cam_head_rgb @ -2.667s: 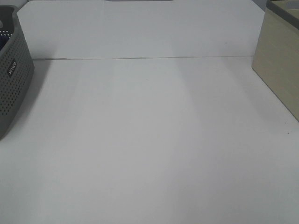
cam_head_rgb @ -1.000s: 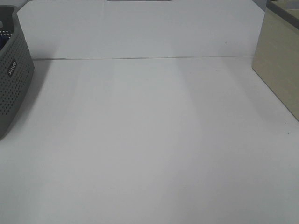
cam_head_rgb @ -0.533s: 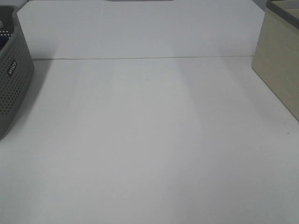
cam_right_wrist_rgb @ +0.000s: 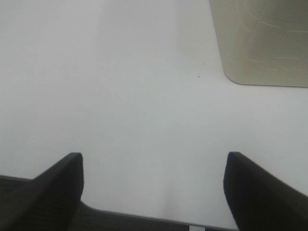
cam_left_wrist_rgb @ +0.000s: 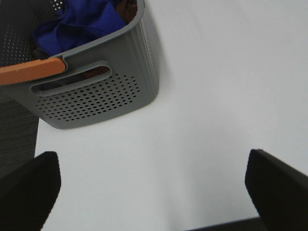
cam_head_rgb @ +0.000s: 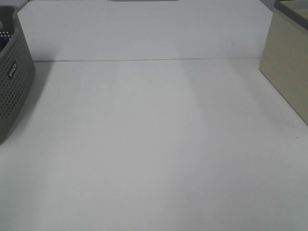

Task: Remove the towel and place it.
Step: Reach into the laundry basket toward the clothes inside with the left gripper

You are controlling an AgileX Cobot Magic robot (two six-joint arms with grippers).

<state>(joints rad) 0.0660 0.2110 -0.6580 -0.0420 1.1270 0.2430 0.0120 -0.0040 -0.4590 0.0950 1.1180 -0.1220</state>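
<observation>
Blue towel [cam_left_wrist_rgb: 79, 21] lay bunched inside the grey basket [cam_left_wrist_rgb: 96, 96], both grippers empty
The left gripper [cam_left_wrist_rgb: 154, 192] hung over the white table [cam_head_rgb: 154, 144] near the basket, jaws spread wide and holding nothing; the right gripper [cam_right_wrist_rgb: 156, 192] was likewise wide open and empty, near a beige box [cam_right_wrist_rgb: 262, 43]. In the high view the basket stood at the table's left edge, the box at its right

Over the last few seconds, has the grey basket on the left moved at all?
No. In the high view the grey basket keeps its place, its far corner meeting the thin seam line at the same spot.
</observation>
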